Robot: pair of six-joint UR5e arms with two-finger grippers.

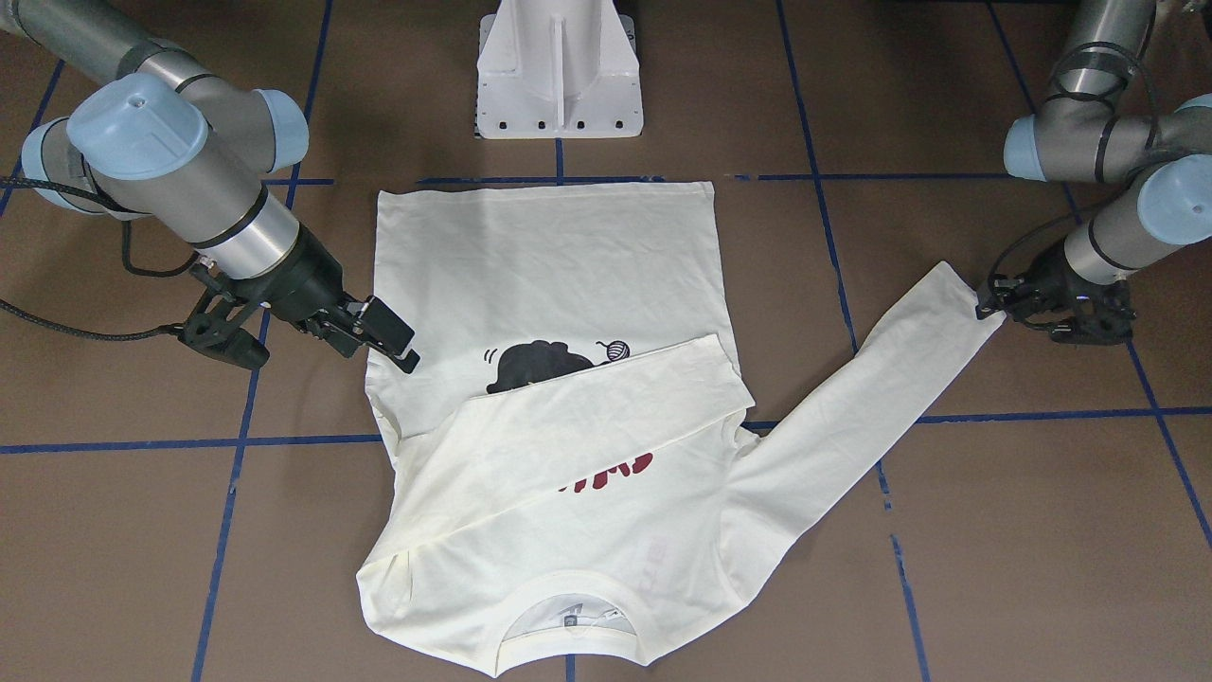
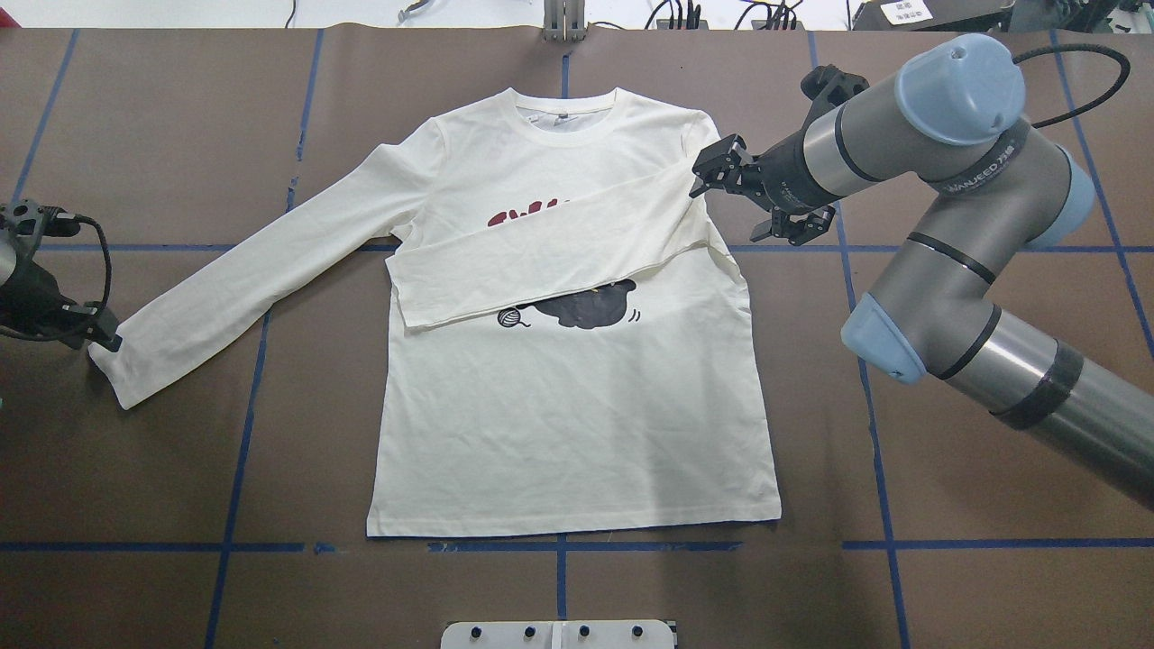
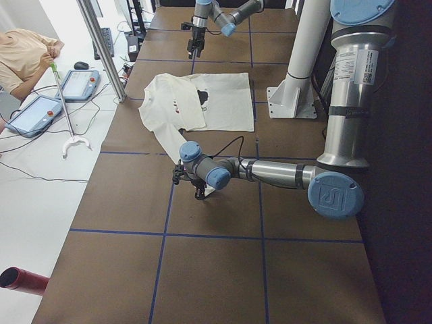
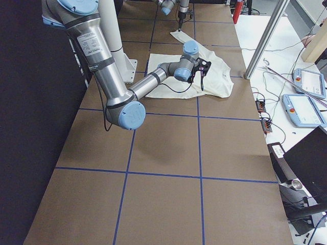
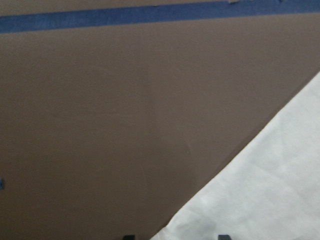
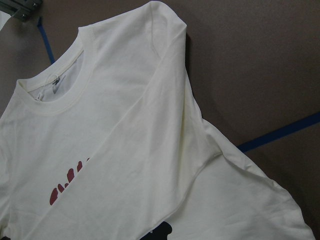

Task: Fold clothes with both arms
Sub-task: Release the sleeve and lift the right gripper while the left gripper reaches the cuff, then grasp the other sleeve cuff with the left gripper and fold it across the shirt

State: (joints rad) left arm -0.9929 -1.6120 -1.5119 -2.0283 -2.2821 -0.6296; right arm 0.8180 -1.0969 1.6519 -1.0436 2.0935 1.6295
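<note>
Right end effector (image 2: 727, 211) hovers beside T-shirt (image 2: 577, 424) shoulder.

Bright, even light falls from overhead; the T-shirt (image 2: 577, 433) nearly glows and casts thin, soft shadows along its edges. The left wrist view is blurred.

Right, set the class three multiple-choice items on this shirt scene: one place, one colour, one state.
1. The folded sleeve lies: A across the chest; B under the hem; C beside the shirt.
2. The grid tape is: A yellow; B blue; C green.
3. The right gripper is: A shut on the collar; B open; C shut on a cuff.
Answers: A, it covers part of the T-shirt's lettering; B, the lines are blue; B, its fingers stand apart.
</note>
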